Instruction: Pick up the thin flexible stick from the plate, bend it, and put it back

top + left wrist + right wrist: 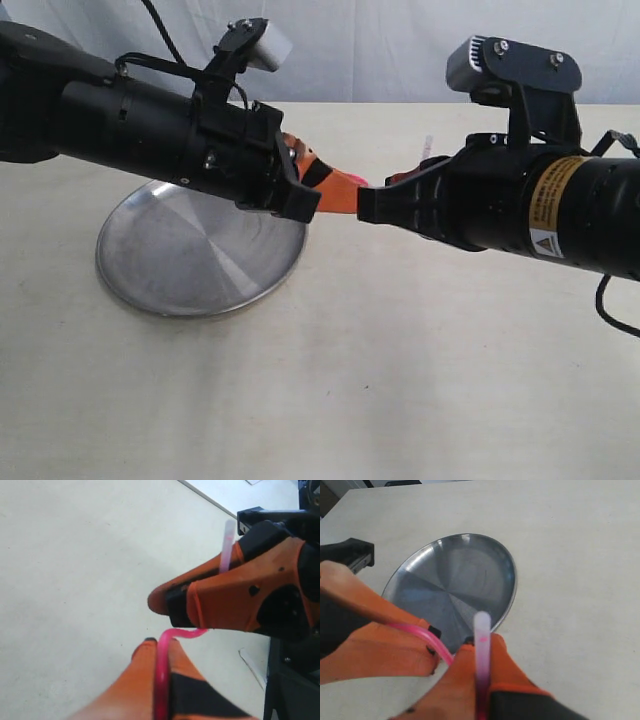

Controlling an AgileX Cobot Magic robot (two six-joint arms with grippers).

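Both grippers hold the thin flexible stick point(161, 680) in the air, to the right of the plate point(190, 255). My left gripper point(161, 642) is shut on the stick's pink part. My right gripper point(481, 642) is shut on the stick near its whitish tip point(481, 630), which pokes out past the fingertips. Between the two grippers the pink stick point(420, 634) curves in a tight bend. In the exterior view the left gripper point(322, 195) and right gripper point(372, 192) nearly meet, with a bit of the pink stick point(354, 179) showing between them. The round steel plate point(455, 580) lies bare on the table.
The plate rests on a cream tabletop point(350, 380). The table's far edge point(210, 500) runs close behind the grippers. Black cables point(615, 310) hang from the right arm at the right edge.
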